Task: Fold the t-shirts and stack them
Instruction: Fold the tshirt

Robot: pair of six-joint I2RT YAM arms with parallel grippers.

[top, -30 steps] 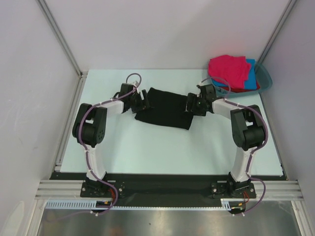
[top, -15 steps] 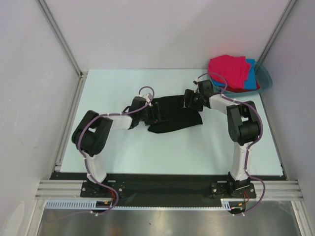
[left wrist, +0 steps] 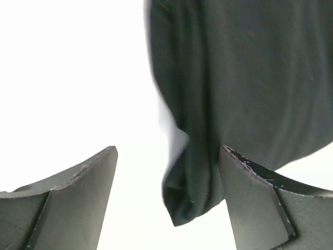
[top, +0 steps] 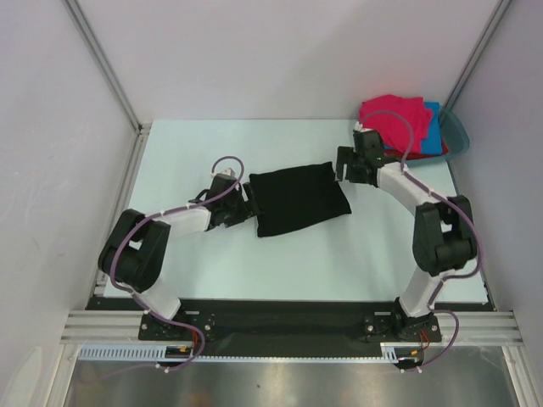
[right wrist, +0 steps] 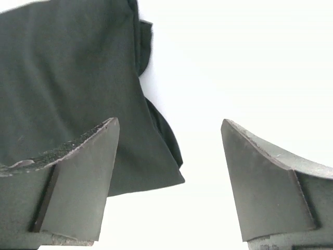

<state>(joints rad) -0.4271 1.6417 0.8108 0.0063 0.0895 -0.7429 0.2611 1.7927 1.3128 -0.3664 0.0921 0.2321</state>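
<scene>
The black t-shirt [top: 301,200] lies folded into a compact rectangle on the table's middle. My left gripper [top: 247,206] is open at its left edge. In the left wrist view [left wrist: 167,152] a corner of the black cloth [left wrist: 244,78] hangs between the spread fingers, by the right one, not pinched. My right gripper [top: 345,167] is open at the shirt's far right corner. In the right wrist view [right wrist: 169,125] the cloth [right wrist: 67,67] lies under the left finger. The pink shirt [top: 393,119], blue shirt [top: 435,127] and red shirt [top: 417,154] sit piled in the basin.
The teal plastic basin [top: 461,134] stands at the back right corner, just behind my right arm. White walls with metal rails close the table on the left, back and right. The black base bar runs along the near edge.
The black shirt stayed a folded rectangle but shifted and turned a little. Both grippers let go of it; the left arm drew back left and the right arm moved toward the basin.
</scene>
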